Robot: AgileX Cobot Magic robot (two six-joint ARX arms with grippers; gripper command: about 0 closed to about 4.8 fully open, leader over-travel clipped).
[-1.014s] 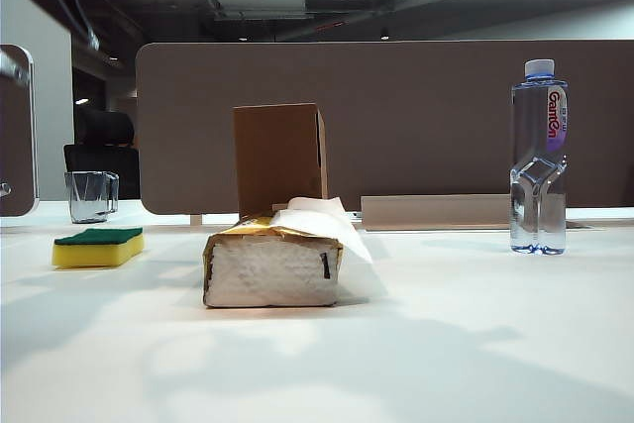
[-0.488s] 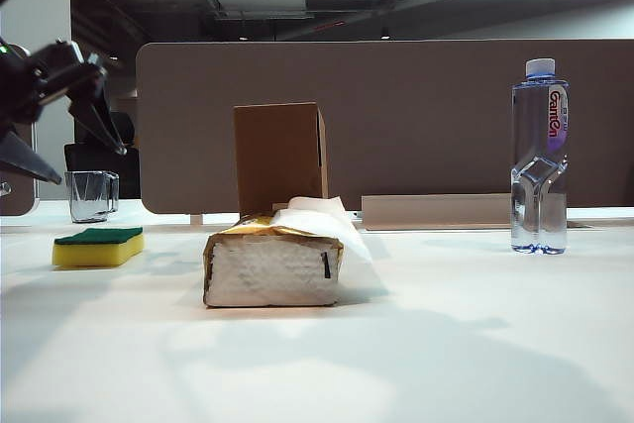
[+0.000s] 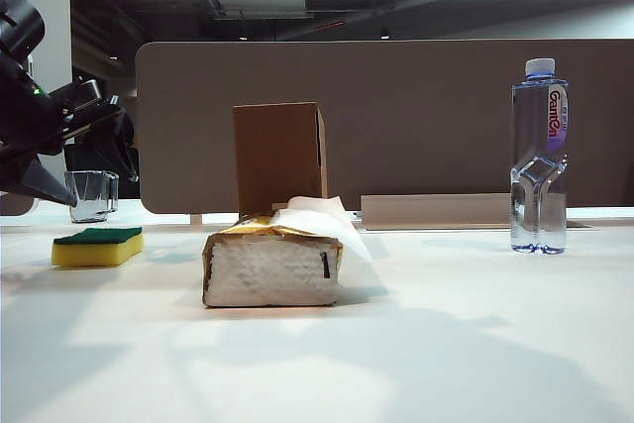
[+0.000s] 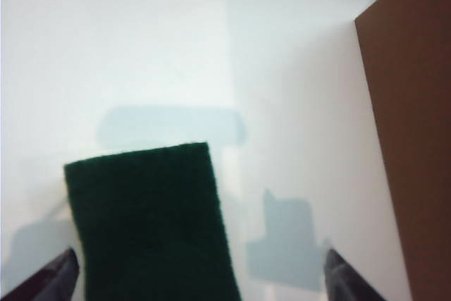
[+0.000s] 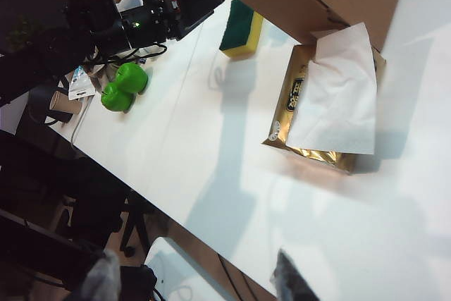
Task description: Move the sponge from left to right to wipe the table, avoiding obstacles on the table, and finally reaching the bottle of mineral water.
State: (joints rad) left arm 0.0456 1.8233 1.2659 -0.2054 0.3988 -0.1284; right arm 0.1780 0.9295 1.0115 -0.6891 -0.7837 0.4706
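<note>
Now our left claw [image 3: 84, 160] spread wide above the sponge [image 3: 98, 246] on the worktop [image 3: 416, 344], right claw [image 5: 194, 280] parted, empty, well apart

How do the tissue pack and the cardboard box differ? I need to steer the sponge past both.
The tissue pack lies low and flat; the box stands upright and clearly taller. The pack is soft, gold-edged and white, with a sheet sticking out; the box is plain brown, rigid and shut. In the exterior view the pack sits nearer the camera, the box behind it. Both rest on the table, between the sponge and the bottle.
</note>
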